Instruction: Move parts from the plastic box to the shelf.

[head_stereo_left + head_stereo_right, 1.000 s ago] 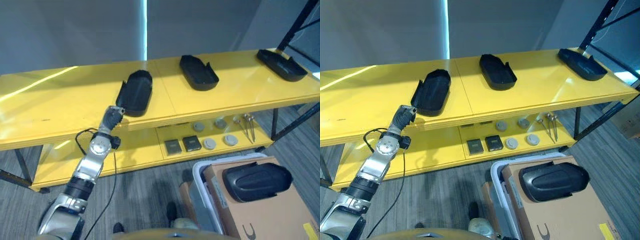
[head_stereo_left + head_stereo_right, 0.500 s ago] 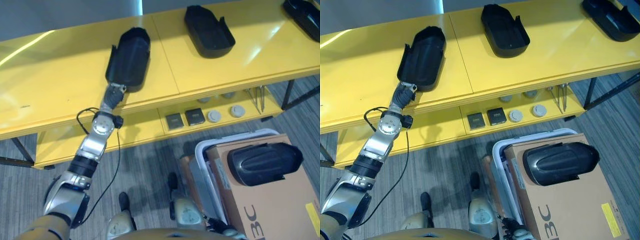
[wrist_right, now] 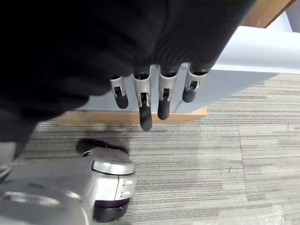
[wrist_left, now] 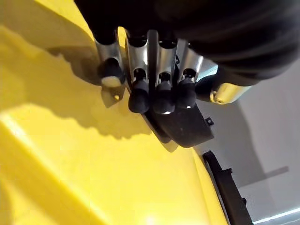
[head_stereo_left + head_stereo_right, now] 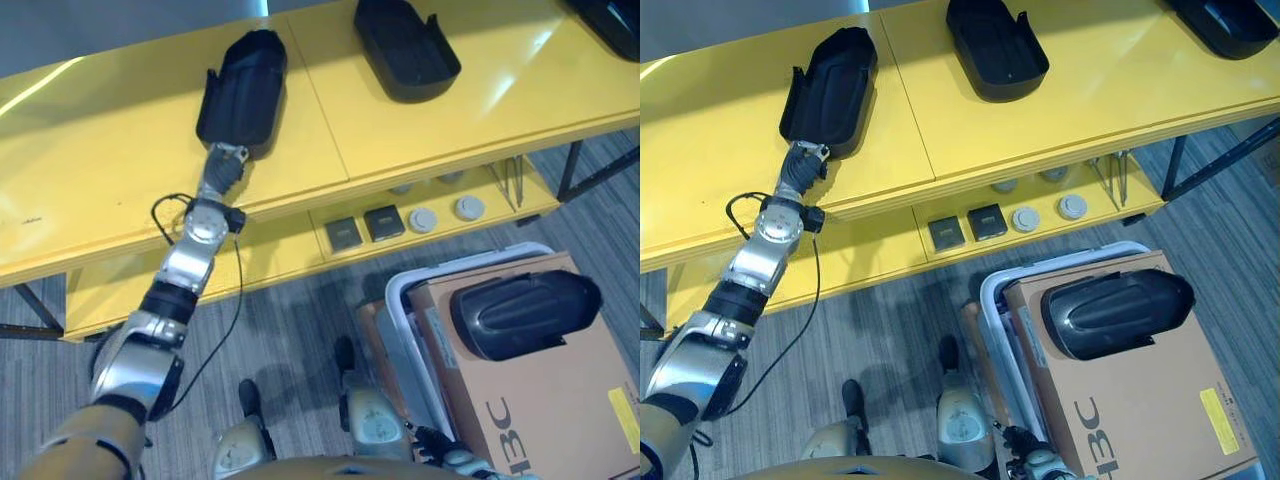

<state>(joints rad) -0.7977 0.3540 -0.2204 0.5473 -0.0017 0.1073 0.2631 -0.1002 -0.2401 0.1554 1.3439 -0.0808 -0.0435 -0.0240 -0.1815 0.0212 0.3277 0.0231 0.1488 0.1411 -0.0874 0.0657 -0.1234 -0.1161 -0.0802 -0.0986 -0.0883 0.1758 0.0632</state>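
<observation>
A long black shell part (image 5: 243, 92) lies on the yellow shelf top (image 5: 90, 180), left of the middle. My left hand (image 5: 225, 165) reaches over the shelf's front edge, its curled fingertips (image 4: 157, 96) against the part's near end; it is closed. Two more black parts (image 5: 405, 50) (image 5: 612, 15) lie farther right on the shelf. Another black part (image 5: 525, 312) rests on a cardboard box (image 5: 540, 410) inside the white plastic box (image 5: 400, 300) at lower right. My right hand (image 3: 145, 108) hangs open beside the plastic box's wall (image 3: 253, 51).
The lower shelf (image 5: 270, 265) holds two dark square pieces (image 5: 345, 232), grey discs (image 5: 467, 208) and thin metal tools (image 5: 515, 180). A black frame post (image 5: 600, 165) stands at the right end. Grey carpet (image 5: 290, 340) lies between shelf and box.
The head camera has tipped downward. My left hand has gone from the shelf's front edge onto its top, and the black part now lies farther back from that edge.
</observation>
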